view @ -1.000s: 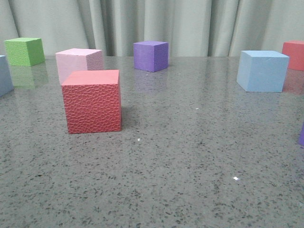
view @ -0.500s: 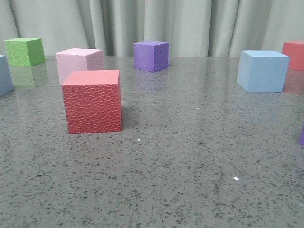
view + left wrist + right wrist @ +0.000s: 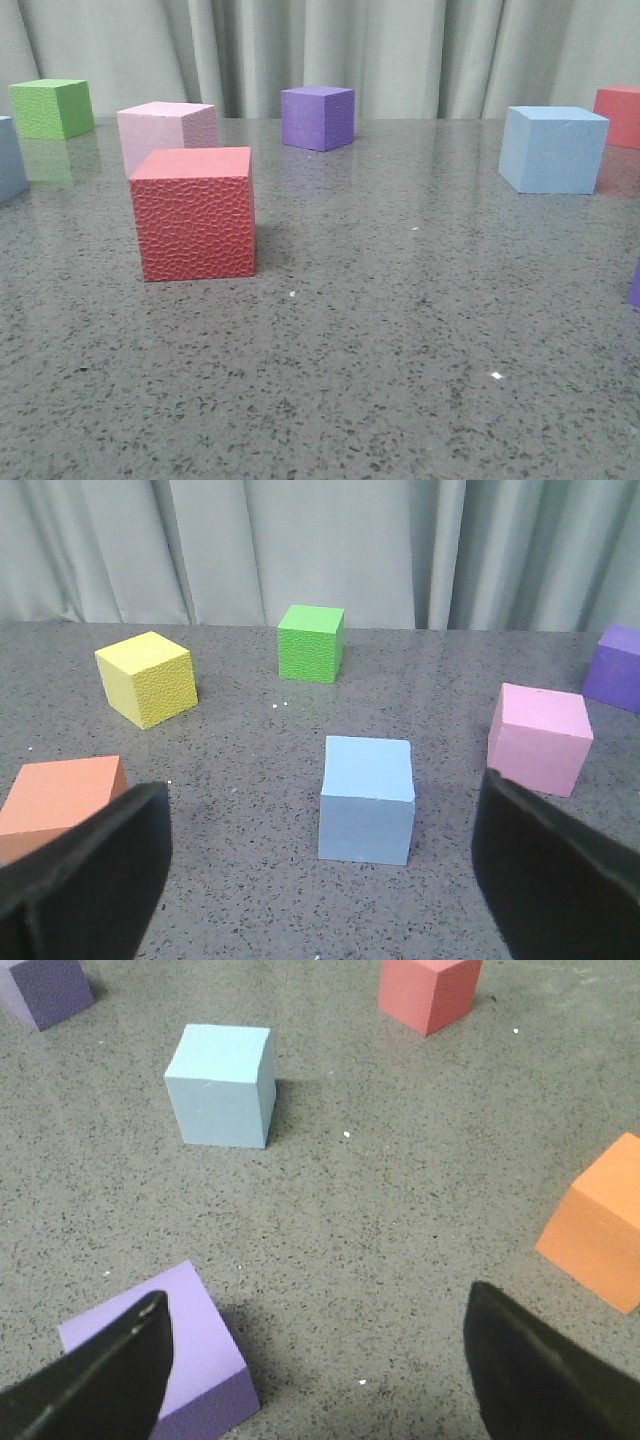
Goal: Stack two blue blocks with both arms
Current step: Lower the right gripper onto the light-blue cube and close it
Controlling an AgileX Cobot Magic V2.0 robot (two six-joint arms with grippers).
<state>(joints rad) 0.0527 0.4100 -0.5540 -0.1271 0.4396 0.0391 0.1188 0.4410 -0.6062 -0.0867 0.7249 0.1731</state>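
One pale blue block (image 3: 553,150) stands at the right of the table in the front view. The other blue block (image 3: 8,158) is cut off by the left edge. In the left wrist view my left gripper (image 3: 320,880) is open and empty, and a blue block (image 3: 367,800) stands on the table ahead of it, between the lines of the two fingers and apart from both. In the right wrist view my right gripper (image 3: 320,1370) is open and empty, and a blue block (image 3: 221,1084) stands well ahead of it. Neither gripper shows in the front view.
A textured red cube (image 3: 194,212) stands near the front left, with pink (image 3: 165,130), green (image 3: 52,108), purple (image 3: 318,117) and another red cube (image 3: 620,115) behind. A lilac cube (image 3: 160,1350) lies by the right gripper's finger and an orange cube (image 3: 597,1225) on its other side. Yellow (image 3: 146,678) and orange (image 3: 60,800) cubes lie near the left gripper.
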